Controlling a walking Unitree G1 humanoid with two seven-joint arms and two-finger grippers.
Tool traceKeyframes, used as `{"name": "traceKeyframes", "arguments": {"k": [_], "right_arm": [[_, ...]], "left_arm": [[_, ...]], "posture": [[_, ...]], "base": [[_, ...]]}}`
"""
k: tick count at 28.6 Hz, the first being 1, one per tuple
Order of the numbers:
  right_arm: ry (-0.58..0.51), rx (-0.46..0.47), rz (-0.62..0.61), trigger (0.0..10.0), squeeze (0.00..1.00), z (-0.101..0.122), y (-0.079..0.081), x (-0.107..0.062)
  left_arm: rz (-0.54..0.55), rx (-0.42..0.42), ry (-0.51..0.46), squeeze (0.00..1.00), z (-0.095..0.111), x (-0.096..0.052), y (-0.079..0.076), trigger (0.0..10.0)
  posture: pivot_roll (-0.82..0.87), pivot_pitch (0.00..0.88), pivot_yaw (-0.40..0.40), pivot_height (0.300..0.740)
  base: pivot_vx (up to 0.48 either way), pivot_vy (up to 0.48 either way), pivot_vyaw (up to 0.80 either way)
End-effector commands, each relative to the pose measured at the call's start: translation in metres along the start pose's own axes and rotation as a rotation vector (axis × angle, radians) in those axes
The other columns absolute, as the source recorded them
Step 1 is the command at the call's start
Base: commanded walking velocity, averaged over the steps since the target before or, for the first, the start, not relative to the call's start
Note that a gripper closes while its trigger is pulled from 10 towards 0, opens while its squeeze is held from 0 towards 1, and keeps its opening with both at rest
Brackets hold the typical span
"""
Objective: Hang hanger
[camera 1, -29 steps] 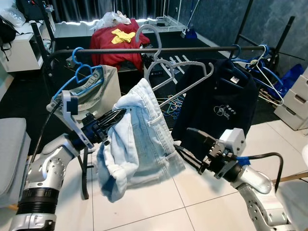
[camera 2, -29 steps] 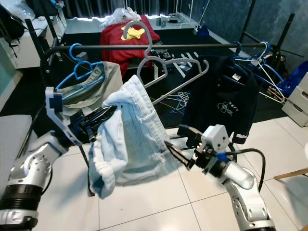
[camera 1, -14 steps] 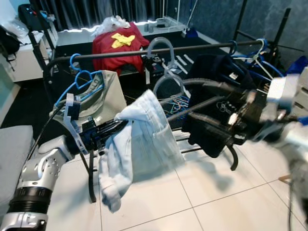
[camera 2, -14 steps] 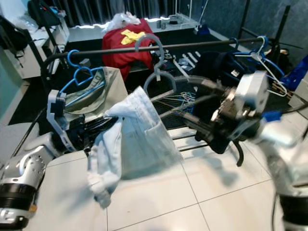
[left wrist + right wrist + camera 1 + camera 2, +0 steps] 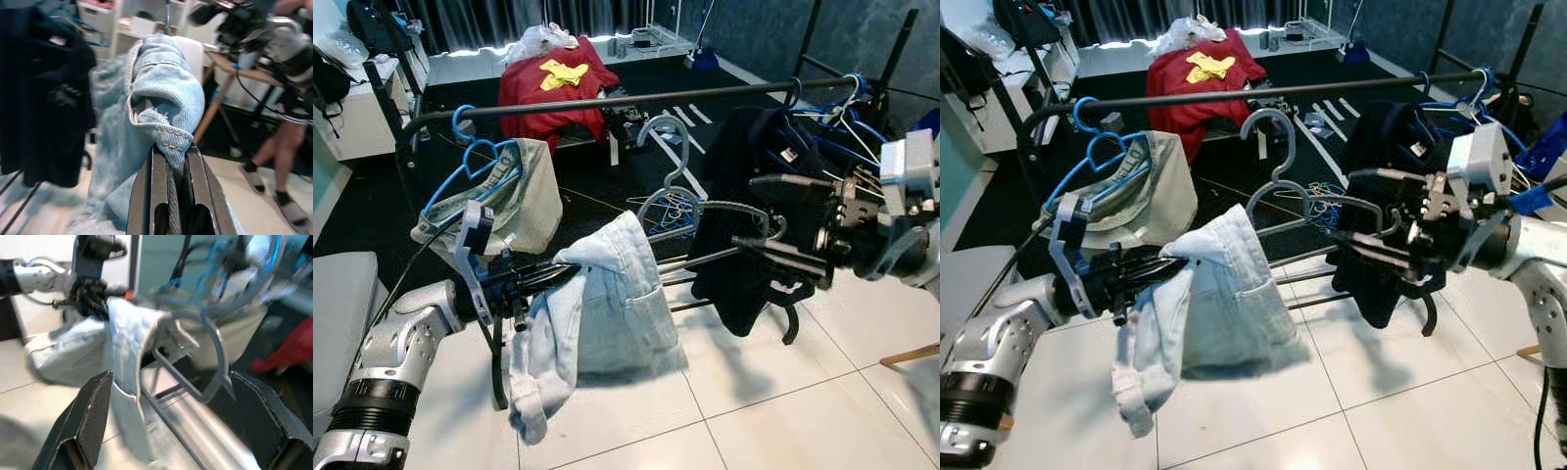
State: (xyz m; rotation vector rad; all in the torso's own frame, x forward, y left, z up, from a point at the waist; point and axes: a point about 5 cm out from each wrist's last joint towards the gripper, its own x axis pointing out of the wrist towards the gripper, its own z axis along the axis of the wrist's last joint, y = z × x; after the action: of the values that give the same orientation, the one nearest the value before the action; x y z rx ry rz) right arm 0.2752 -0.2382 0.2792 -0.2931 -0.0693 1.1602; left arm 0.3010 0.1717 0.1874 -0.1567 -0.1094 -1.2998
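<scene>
The left pincer is gripping a fold of the light blue jeans, its fingers closed on the denim; the jeans are draping from a grey hanger below the black rail. The right pincer is wide open around the hanger's end, not clamping it.

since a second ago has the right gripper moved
Yes. The right gripper has risen from low beside the jeans to the height of the dark shirt hanging on the rail, around the grey hanger's end.
</scene>
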Motion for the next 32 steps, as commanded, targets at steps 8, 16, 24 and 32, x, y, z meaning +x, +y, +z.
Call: {"name": "traceKeyframes", "arguments": {"k": [8, 16, 24, 32], "right_arm": [[0.108, -0.056, 0.07, 10.0, 0.0, 0.004, -0.012, -0.006], [0.133, -0.066, 0.067, 10.0, 0.0, 0.0, -0.017, -0.01], [0.126, 0.12, 0.211, 9.6, 0.0, -0.018, 0.001, -0.001], [0.05, 0.218, 0.25, 0.0, 0.0, -0.023, 0.007, 0.014]], "left_arm": [[-0.124, 0.037, 0.091, 0.0, 0.004, 0.005, -0.019, 10.0], [-0.194, 0.038, 0.098, 0.0, 0.006, 0.013, -0.026, 10.0], [-0.246, 0.056, 0.081, 0.0, 0.012, 0.025, -0.03, 10.0], [-0.267, 0.06, 0.087, 0.0, 0.012, 0.03, -0.033, 10.0]], "posture": [[-0.22, 0.096, -0.001, 0.74], [-0.24, 0.095, 0.0, 0.74], [-0.24, 0.08, -0.006, 0.74], [-0.24, 0.069, -0.007, 0.74]], "base": [[0.0, 0.0, 0.0], [0.0, 0.0, 0.0], [0.0, 0.0, 0.0], [0.0, 0.0, 0.0]]}}
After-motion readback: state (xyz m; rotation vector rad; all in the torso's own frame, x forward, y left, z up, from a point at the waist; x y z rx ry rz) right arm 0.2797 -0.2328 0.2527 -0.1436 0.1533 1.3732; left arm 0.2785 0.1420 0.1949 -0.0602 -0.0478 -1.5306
